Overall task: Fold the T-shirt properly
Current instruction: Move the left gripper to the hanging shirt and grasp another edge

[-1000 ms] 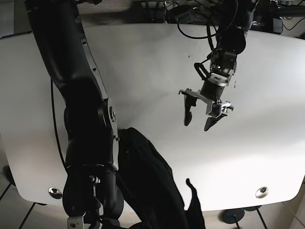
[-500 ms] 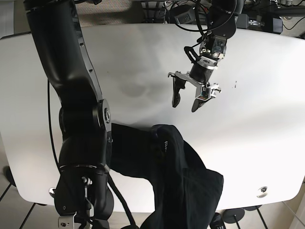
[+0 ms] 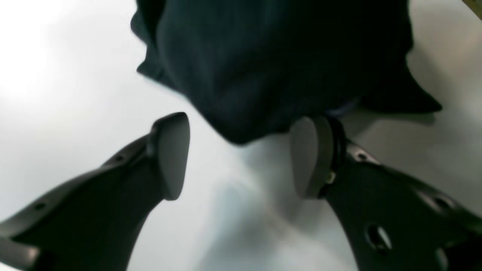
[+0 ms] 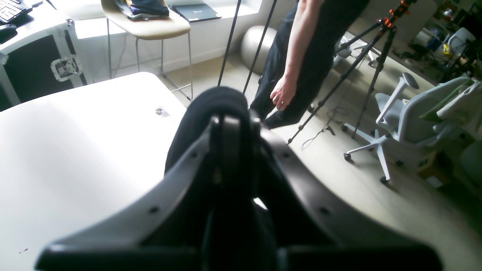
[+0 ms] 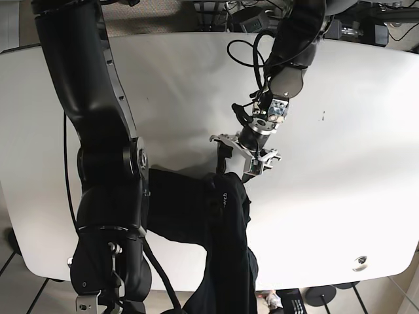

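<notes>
Above the white bench [image 5: 353, 163], the left tool [image 5: 236, 161] spreads wide over the black T-shirt [image 5: 226, 216] — the right tool [image 4: 231, 150] clamped on that T-shirt's fabric.

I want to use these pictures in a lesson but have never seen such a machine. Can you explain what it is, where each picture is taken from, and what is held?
It is a robot with two black arms over a white table; its job is folding a dark T-shirt. The base view looks down from above. Each of the other two comes from a camera on one wrist. The left gripper stands open, right at the shirt's edge, its grey pads apart with nothing between them. The right gripper looks shut on dark cloth, probably the shirt, which partly hangs off the table. A person stands beside the table.
</notes>
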Controlling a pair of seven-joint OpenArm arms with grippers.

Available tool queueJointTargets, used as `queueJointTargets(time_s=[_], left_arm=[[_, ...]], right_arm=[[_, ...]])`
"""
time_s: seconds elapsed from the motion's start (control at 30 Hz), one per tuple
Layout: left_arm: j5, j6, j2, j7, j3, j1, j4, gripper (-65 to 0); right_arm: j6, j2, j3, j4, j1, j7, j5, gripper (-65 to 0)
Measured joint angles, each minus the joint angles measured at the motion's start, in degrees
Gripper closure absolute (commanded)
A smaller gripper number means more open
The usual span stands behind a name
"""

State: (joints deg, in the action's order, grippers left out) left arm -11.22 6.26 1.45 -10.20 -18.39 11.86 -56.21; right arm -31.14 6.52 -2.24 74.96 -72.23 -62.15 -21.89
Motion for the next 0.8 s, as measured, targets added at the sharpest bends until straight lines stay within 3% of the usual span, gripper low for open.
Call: queueJointTargets(time_s=[0.3, 0.33, 0.47, 0.6, 0.8], left_arm=[[0.0, 0.2, -3.7, 0.2, -2.2, 7.4, 10.6, -38.1], [0.0, 0.2, -3.7, 0.2, -2.2, 7.6, 11.3, -34.9], [0.0, 0.2, -4.0, 0.3, -2.2, 9.4, 14.0, 0.0], [0.0, 0.2, -3.8, 0.5, -1.9, 9.6, 13.4, 0.0], [0.0, 0.1, 3.2, 6.2, -0.6, 9.3, 0.7, 0.0]], right_arm=[[0.0, 0.0, 0.2, 0.0, 0.0, 0.0, 0.0, -2.1], [-0.02, 0.0, 0.2, 0.0, 0.0, 0.0, 0.0, -2.1], [-0.2, -1.1, 0.2, 0.1, 0.0, 0.0, -0.4, -2.1], [-0.22, -3.1, 0.3, 0.1, 0.0, 0.0, -0.4, -2.1], [0.07, -8.9, 0.2, 0.0, 0.0, 2.6, 0.1, -2.1]])
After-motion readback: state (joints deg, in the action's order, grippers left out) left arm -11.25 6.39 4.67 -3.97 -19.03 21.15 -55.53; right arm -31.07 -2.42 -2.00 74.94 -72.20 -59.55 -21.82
